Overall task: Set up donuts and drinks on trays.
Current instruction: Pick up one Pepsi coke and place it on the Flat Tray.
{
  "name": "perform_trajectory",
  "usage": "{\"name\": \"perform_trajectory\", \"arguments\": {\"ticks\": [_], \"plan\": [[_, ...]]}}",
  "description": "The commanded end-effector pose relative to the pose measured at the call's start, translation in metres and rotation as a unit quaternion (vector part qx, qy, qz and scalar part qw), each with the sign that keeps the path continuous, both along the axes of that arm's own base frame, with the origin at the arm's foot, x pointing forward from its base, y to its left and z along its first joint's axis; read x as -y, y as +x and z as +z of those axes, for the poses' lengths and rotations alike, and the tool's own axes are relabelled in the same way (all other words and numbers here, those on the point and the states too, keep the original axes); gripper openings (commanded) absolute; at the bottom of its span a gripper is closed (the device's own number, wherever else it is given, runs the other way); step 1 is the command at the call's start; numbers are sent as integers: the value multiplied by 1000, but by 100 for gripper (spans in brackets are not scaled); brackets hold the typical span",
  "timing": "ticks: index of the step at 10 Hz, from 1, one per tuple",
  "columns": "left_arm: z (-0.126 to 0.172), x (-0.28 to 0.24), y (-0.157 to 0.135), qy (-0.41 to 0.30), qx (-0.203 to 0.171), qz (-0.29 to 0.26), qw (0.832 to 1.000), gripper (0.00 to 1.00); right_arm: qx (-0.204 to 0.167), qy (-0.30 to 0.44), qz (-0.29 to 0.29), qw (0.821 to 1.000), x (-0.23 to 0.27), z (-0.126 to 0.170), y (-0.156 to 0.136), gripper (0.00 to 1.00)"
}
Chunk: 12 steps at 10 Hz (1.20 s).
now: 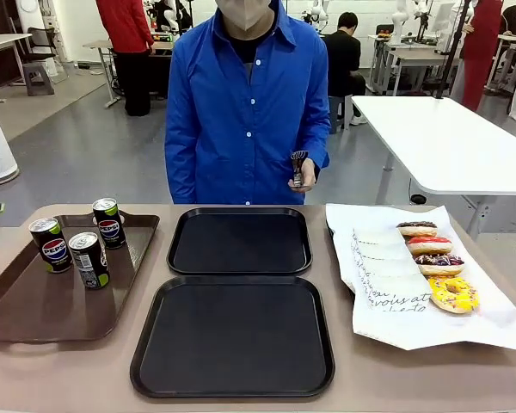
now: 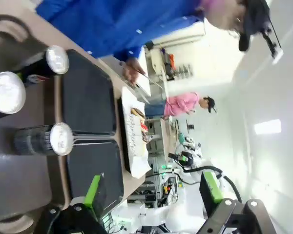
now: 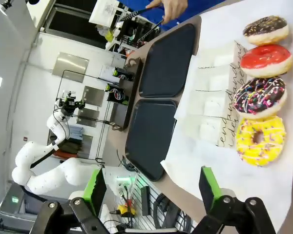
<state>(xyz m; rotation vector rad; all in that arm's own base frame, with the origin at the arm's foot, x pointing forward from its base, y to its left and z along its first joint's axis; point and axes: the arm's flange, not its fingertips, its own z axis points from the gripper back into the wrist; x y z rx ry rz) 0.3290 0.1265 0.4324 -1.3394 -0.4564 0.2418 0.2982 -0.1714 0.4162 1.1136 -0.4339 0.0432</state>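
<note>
**Front view.** Two matching trays lie at mid-table, the far black tray (image 1: 239,241) and the near black tray (image 1: 233,335). Their rims are just beside each other and both are bare.

On the robot's left, a brown tray (image 1: 17,310) (its left corner is cut off by the picture's edge) carries three Pepsi cans upright near its far end:
- the rear can (image 1: 109,223);
- the left can (image 1: 50,244);
- the front can (image 1: 88,260), which turns its printed back to the camera, so no logo can be read.

On the right, a white paper sheet (image 1: 396,323) bears four donuts in a row from far to near — chocolate donut (image 1: 417,229), red donut (image 1: 428,245), sprinkled chocolate donut (image 1: 439,264), yellow donut (image 1: 453,294). Each touches the end of a white paper sleeve (image 1: 383,258). Whether any donut is tucked inside cannot be told, and the black script is only partly legible. The sheet's right corner runs out of frame.

Behind the table stands a person in a blue coat, whose hand (image 1: 303,172) holds a slim dark implement too small to identify.

**Left wrist view.** The left gripper (image 2: 152,192) has its jaws spread wide with nothing between them. It looks across the brown tray, where the cans show their silver tops; the donuts beyond are mere specks.

**Right wrist view.** The right gripper (image 3: 151,190) has its jaws likewise wide apart and empty. It is near the paper sheet — the yellow donut lies closest.
</note>
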Motion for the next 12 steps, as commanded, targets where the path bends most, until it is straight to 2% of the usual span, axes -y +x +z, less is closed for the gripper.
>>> {"name": "perform_trajectory", "arguments": {"ticks": [1, 3, 4, 5, 6, 12], "plan": [[12, -9, -12, 31, -17, 14, 999, 100, 12, 6, -1, 1000, 11, -1, -5, 100], [13, -23, -27, 43, -24, 30, 998, 100, 24, 14, -31, 999, 28, 6, -22, 100], [15, -24, -29, 55, -28, 25, 998, 100, 33, 14, -31, 999, 31, 8, -27, 100], [23, -21, -31, 72, -14, 15, 997, 100, 41, -2, -16, 999, 25, 11, -24, 100], [7, -29, -22, 45, -17, 35, 998, 100, 9, 5, -30, 1000, 31, 4, -26, 100], [7, -29, -22, 45, -17, 35, 998, 100, 9, 5, -30, 1000, 31, 4, -26, 100]]}}
